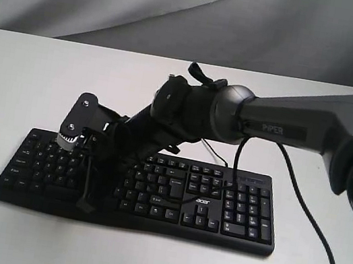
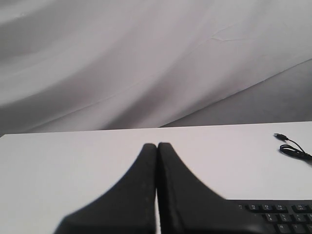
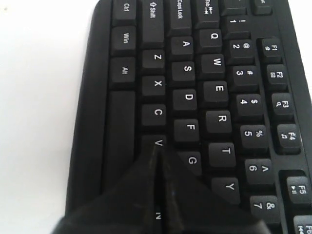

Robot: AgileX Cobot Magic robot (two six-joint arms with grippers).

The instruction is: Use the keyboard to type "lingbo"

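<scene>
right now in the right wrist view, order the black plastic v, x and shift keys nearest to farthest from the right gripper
1. Black plastic V key, at the right gripper's tips.
2. Black X key, same row, further along.
3. Black Shift key, at that row's end.

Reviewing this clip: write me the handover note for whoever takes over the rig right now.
Left gripper: shut, empty, over the table, off the keys.
Right gripper: shut, empty, reaching across to the keyboard, tips at the V key, hiding the next key along. Contact cannot be told.
Done: typed letters cannot be told.
Left: confirm progress, then finish "lingbo".
</scene>
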